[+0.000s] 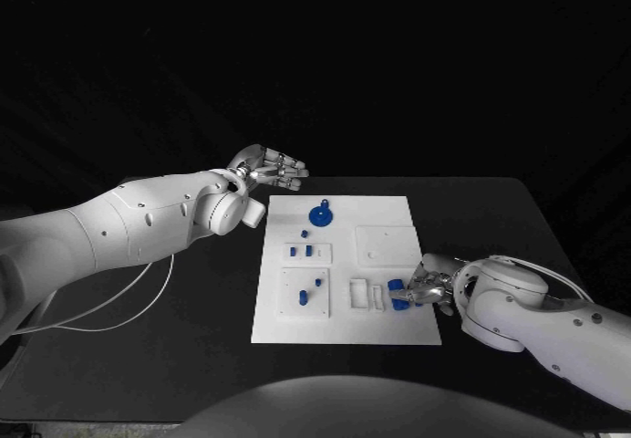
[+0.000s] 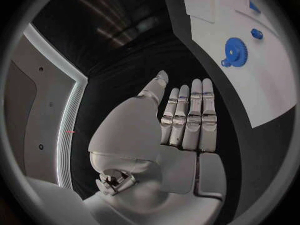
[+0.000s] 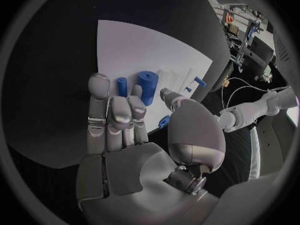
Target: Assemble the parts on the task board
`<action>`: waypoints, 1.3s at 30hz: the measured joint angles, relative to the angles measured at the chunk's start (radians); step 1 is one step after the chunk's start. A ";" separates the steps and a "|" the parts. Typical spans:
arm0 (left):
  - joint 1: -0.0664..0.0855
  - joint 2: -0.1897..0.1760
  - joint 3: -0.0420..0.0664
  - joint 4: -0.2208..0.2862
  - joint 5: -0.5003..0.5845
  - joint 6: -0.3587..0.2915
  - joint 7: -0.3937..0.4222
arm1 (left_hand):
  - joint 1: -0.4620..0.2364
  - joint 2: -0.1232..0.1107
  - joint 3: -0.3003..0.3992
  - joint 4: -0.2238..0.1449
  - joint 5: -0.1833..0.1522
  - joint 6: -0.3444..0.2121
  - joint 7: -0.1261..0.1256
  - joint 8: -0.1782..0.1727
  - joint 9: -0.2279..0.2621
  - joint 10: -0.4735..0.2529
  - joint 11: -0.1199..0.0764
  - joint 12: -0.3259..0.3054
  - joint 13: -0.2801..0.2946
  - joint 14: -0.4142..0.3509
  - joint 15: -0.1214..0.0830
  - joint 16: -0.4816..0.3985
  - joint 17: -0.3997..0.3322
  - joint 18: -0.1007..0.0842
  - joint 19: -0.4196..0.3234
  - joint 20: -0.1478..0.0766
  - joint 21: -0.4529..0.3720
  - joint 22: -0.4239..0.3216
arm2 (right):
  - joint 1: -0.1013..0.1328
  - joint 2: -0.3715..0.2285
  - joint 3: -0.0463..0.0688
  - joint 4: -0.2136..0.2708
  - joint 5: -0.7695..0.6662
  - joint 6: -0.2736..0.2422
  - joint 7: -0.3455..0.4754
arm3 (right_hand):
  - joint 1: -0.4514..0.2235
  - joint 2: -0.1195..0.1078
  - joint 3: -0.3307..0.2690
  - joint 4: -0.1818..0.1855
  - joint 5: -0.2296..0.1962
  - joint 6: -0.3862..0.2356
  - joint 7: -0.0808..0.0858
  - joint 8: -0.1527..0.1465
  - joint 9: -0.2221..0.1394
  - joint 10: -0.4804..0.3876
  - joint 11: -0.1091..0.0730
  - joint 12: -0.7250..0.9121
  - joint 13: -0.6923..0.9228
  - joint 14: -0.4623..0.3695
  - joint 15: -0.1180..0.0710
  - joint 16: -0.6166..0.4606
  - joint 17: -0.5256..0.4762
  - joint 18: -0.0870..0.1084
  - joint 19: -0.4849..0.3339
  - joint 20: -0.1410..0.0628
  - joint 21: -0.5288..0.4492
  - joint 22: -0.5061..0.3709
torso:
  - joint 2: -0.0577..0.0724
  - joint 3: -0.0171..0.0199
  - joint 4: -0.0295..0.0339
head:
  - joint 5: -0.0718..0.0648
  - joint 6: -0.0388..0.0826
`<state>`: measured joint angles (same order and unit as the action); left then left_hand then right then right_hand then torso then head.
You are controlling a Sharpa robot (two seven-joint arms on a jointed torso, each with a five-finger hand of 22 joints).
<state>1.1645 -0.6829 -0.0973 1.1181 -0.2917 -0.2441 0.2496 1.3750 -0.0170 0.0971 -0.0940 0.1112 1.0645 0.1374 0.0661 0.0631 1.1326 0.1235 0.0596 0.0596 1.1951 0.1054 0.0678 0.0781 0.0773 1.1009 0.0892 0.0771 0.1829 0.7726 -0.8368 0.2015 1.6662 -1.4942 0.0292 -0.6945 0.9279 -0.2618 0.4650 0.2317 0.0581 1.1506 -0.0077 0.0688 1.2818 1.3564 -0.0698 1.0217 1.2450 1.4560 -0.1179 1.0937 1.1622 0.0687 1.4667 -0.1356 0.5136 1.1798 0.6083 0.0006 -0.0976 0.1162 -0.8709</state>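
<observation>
The white board (image 1: 346, 270) is lying in the middle of the black tabletop (image 1: 197, 319), with small blue parts spread over it. A blue gear (image 1: 321, 215) with a small handle-like tab is sitting near the board's far edge, on the side of the left arm; in the left wrist view the same gear (image 2: 235, 52) is showing beside a small blue peg (image 2: 256, 33). Further toward the robot, a few little blue pegs (image 1: 306, 249) are standing in a raised white block, and another blue piece (image 1: 303, 297) is lying on a second white block nearer the robot.

The left hand (image 1: 267, 169) is hovering off the far left corner of the board, above the dark tabletop. Its fingers (image 2: 194, 115) are lying straight and side by side, the thumb held apart, and it is holding nothing.

The right hand (image 1: 428, 283) is reaching over the board's right edge, close to the near corner. Its fingers (image 3: 115, 112) are bending forward over a blue cylinder (image 3: 147, 86) and a thinner blue pin (image 3: 122, 86) that are lying side by side on the board. A small blue piece (image 3: 164, 121) is showing between the thumb and the fingers, but I cannot tell whether the hand is actually gripping it.
</observation>
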 measured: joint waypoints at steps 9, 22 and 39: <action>0.000 -0.001 0.000 0.005 0.000 0.005 -0.002 | 0.000 0.000 -0.003 0.003 0.000 0.000 0.000 0.000 0.000 0.000 0.000 0.000 0.000 0.000 0.000 0.000 0.000 0.000 0.000 0.000 0.000 -0.001 | 0.000 0.026 -0.011 -0.029 -0.045 0.001 -0.001 | 0.000 0.000 -0.005 0.000 -0.004 0.000 0.000 0.000 -0.004 0.000 0.000 0.000 -0.001 0.000 0.000 0.000 0.001 0.000 0.000 0.000 -0.003 0.002 | 0.000 -0.0007 0.0012 | 0.003 -0.002; 0.000 -0.001 0.000 0.012 0.000 0.014 -0.006 | 0.000 0.000 -0.005 0.005 -0.004 0.000 0.000 0.000 0.000 0.000 0.000 0.000 0.000 0.000 0.000 0.000 0.000 0.000 0.000 0.000 0.000 -0.005 | 0.006 0.062 -0.035 -0.068 -0.079 0.007 -0.002 | 0.005 -0.005 0.006 -0.023 -0.004 0.000 0.000 0.001 -0.014 0.000 0.000 -0.002 -0.001 0.000 0.000 0.000 0.003 0.000 0.000 0.000 -0.006 0.007 | 0.000 -0.0015 0.0029 | 0.004 -0.002; 0.000 -0.002 0.000 0.014 0.000 0.021 -0.009 | 0.000 0.000 -0.005 0.005 -0.007 0.000 0.000 0.000 0.000 0.000 0.000 0.000 0.000 0.000 0.000 0.000 0.001 0.000 0.000 0.000 0.000 -0.006 | 0.010 0.064 -0.045 -0.062 -0.091 0.002 0.000 | 0.021 0.017 0.066 -0.104 0.223 0.014 -0.010 -0.008 -0.051 0.001 -0.009 -0.004 0.003 0.006 -0.005 0.000 0.007 0.000 0.000 -0.008 -0.006 0.024 | 0.000 -0.0018 0.0028 | 0.008 -0.002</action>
<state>1.1645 -0.6851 -0.0977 1.1320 -0.2921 -0.2230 0.2407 1.3750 -0.0170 0.0918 -0.0887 0.1043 1.0645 0.1375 0.0661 0.0631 1.1326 0.1234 0.0596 0.0596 1.1951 0.1054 0.0678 0.0787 0.0774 1.1009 0.0892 0.0771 0.1770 0.7827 -0.7729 0.1567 1.6043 -1.5850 0.0311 -0.6947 0.9487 -0.2452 0.5307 0.1279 0.2811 1.1642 -0.0175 0.0608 1.2310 1.3579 -0.0790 1.0177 1.2484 1.4623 -0.1230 1.0937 1.1692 0.0686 1.4668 -0.1432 0.5080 1.2037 0.6084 -0.0012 -0.0948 0.1246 -0.8727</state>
